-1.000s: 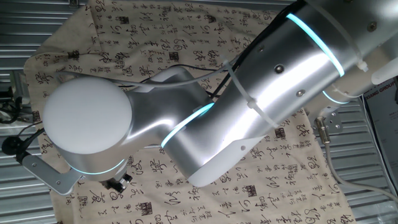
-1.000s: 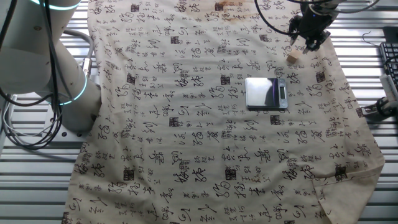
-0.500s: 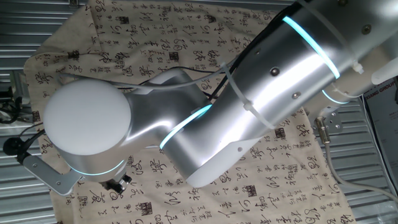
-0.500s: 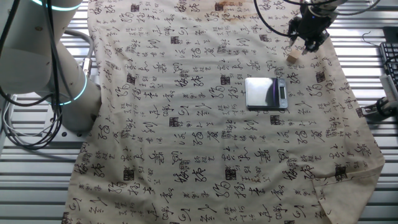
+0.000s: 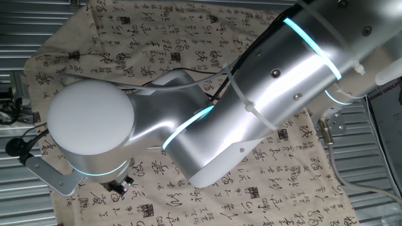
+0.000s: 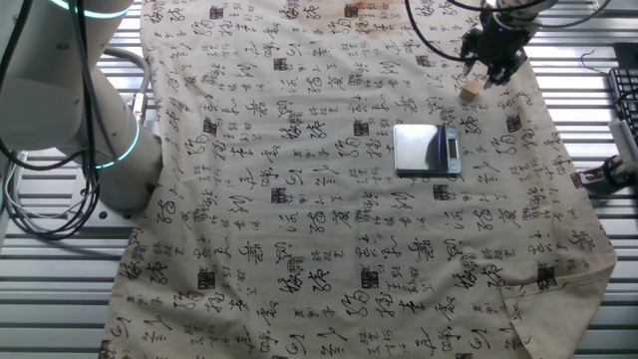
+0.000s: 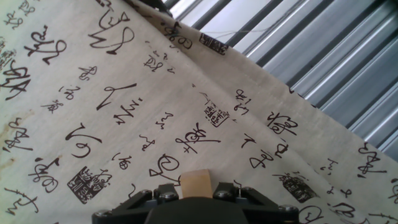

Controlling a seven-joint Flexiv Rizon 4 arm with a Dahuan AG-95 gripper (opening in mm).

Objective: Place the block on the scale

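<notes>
The tan block (image 6: 472, 88) lies below the fingers of my gripper (image 6: 480, 80) near the far right of the patterned cloth, on its surface. In the hand view the block (image 7: 196, 184) sits between the two dark fingers at the bottom edge. The gripper is partly open. The scale (image 6: 427, 150), a light silver square plate with a dark strip on its right side, lies on the cloth nearer the camera and a little left of the block. In one fixed view the arm's body (image 5: 251, 107) hides the block and the scale.
The cloth (image 6: 319, 199) with black characters covers the table. Ribbed metal (image 7: 348, 68) shows beyond the cloth's edge close to the gripper. The arm's base (image 6: 70, 90) stands at the left. A keyboard edge (image 6: 625, 100) lies at the far right.
The gripper has shifted slightly down. The scale and the block have not moved.
</notes>
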